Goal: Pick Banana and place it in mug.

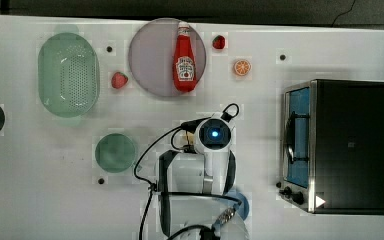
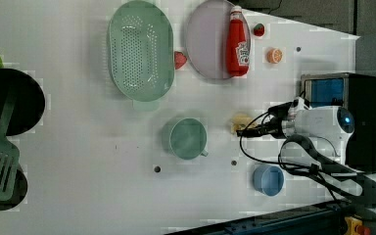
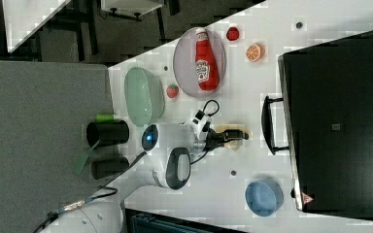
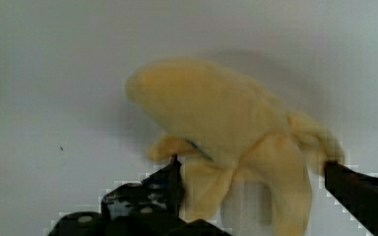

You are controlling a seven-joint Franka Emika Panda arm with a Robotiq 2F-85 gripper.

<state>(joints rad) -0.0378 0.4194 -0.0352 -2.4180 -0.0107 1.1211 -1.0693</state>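
Observation:
The pale yellow banana point(image 4: 216, 118) lies on the white table, its peel flaps spread toward the camera in the wrist view. My gripper point(image 4: 251, 172) is low over it and open, one black finger point(image 4: 170, 179) at the peel on one side and the other finger point(image 4: 359, 189) at the far flap. In the left view the banana point(image 2: 240, 122) sits right of the muted-green mug point(image 2: 188, 138), with the gripper point(image 2: 250, 129) at its right end. The right view has the gripper point(image 3: 235, 137) over the banana point(image 3: 233, 143). The mug point(image 1: 116, 152) stands upright at the top view's left of the arm.
A red ketchup bottle point(image 1: 184, 57) lies on a grey plate point(image 1: 147, 57). Strawberries point(image 1: 119, 80) point(image 1: 218, 42) and an orange slice point(image 1: 242, 67) lie nearby. A green perforated basket point(image 1: 68, 75), a blue dish point(image 2: 268, 179) and a toaster oven point(image 1: 350, 145) stand around.

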